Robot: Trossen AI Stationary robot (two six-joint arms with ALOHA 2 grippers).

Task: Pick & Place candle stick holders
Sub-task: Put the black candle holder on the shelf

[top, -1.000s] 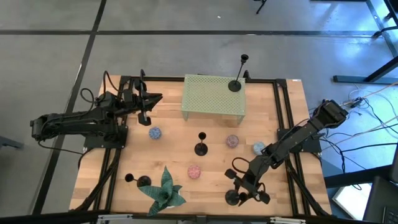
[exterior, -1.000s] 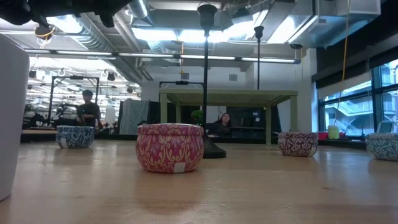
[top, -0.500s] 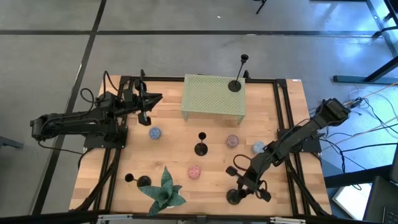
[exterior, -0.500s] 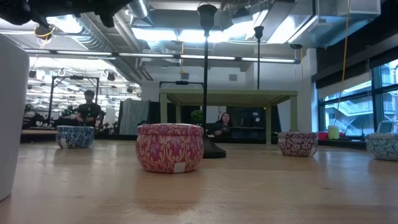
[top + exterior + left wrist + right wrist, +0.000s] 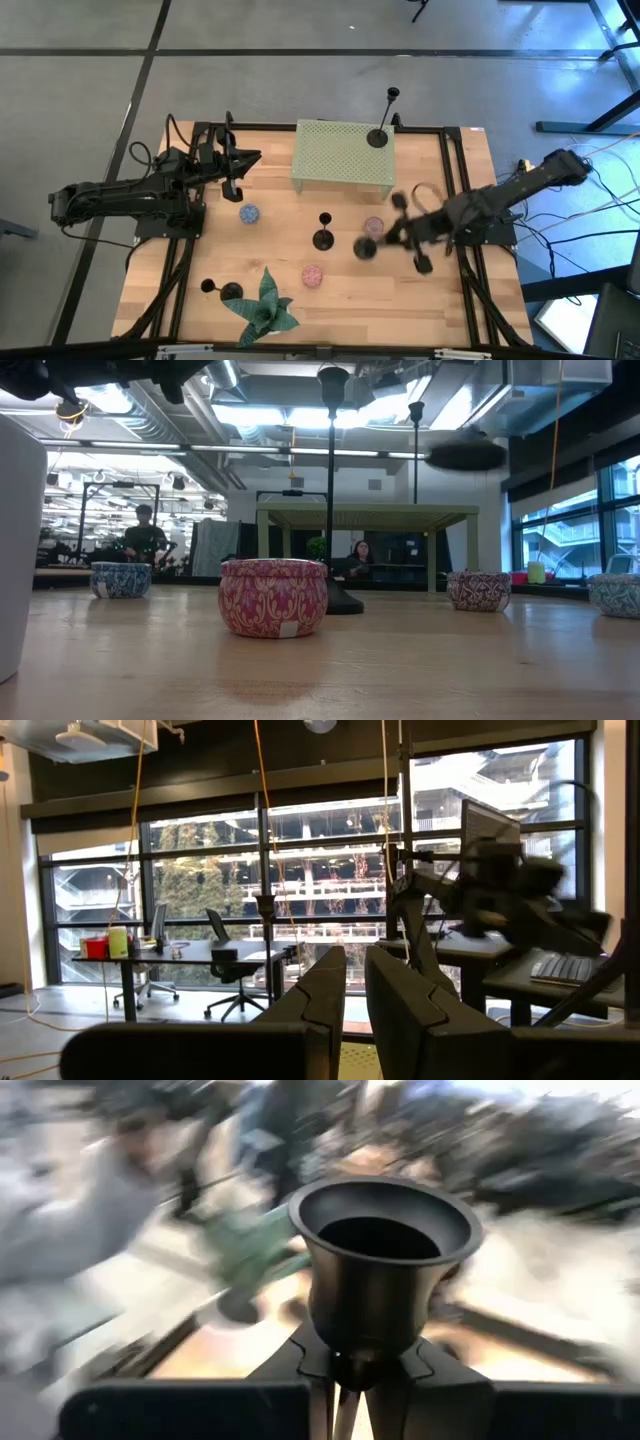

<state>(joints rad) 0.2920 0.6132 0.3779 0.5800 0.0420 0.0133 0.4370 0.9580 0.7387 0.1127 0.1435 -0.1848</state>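
Note:
My right gripper [image 5: 403, 233] is over the table's right middle, shut on a black candle stick holder whose cup [image 5: 380, 1245] fills the right wrist view; its disc base [image 5: 365, 249] shows blurred high up in the low view [image 5: 465, 455]. Another holder [image 5: 378, 137] stands by its base on the green mesh stand [image 5: 343, 156]. One [image 5: 323, 239] stands at the table's middle and one [image 5: 230, 291] at the near left. My left gripper [image 5: 241, 161] waits shut at the far left. My right gripper pinches the holder's thin stem just below the cup [image 5: 343, 1376] between its two fingers. The cup stands just above the fingertips. The holder is lifted clear of the table, its disc base [image 5: 365, 249] toward the table's left of the gripper.
Small patterned tins stand on the table: blue [image 5: 249, 213], pink [image 5: 313, 275] and mauve [image 5: 374, 227]. A green star-shaped plant [image 5: 265, 308] lies at the near left beside a holder. People show in the room behind in the low view [image 5: 145, 540].
My right gripper has gone from the table's near right edge up and toward the far side and middle. It carries the holder, which stood on the table there and is now lifted clear and blurred by the motion.

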